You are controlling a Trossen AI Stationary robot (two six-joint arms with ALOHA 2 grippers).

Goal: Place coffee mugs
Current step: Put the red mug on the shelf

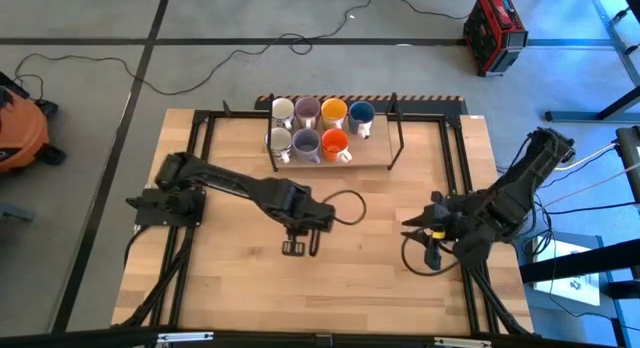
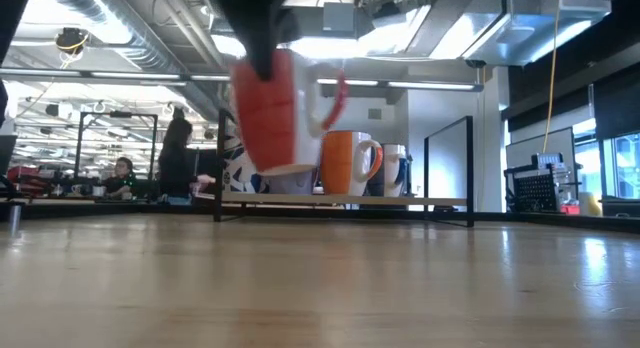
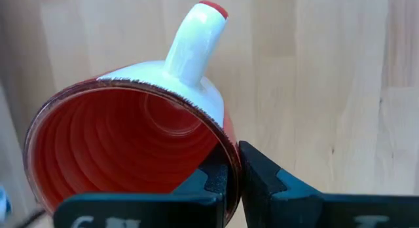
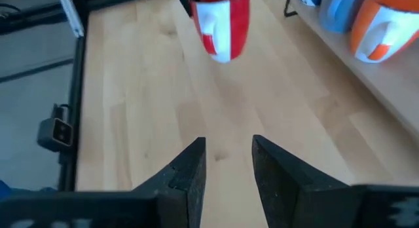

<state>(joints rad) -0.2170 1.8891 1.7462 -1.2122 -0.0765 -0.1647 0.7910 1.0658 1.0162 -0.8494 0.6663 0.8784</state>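
Note:
A red mug (image 2: 272, 113) with a white handle (image 3: 195, 38) hangs above the middle of the table, my left gripper (image 3: 234, 169) shut on it. In the high view that gripper (image 1: 296, 246) covers the mug. Several other coffee mugs stand in two rows on a wooden shelf (image 1: 372, 156) at the table's far edge: cream (image 1: 283, 110), lavender (image 1: 308, 111), yellow-orange (image 1: 333, 113) and blue (image 1: 360, 115) behind, white (image 1: 280, 140), lavender (image 1: 306, 143) and orange (image 1: 334, 143) in front. My right gripper (image 4: 228, 166) is open over the table's right side (image 1: 430, 238), with nothing between its fingers. My left gripper pinches the red mug's wall at the rim (image 3: 226, 152), one finger (image 3: 208, 183) inside the mug and the other (image 3: 268, 182) outside. The fingers come from above, pointing down. The mug hangs clear of the table (image 2: 320, 278), mouth up and slightly tilted, its handle away from the fingers.
A black frame (image 1: 400, 128) stands around the shelf, and black rails (image 1: 462, 178) run along the table's sides. Bare wood lies between the two grippers and toward the near edge. People (image 2: 175, 158) show in the room beyond the table.

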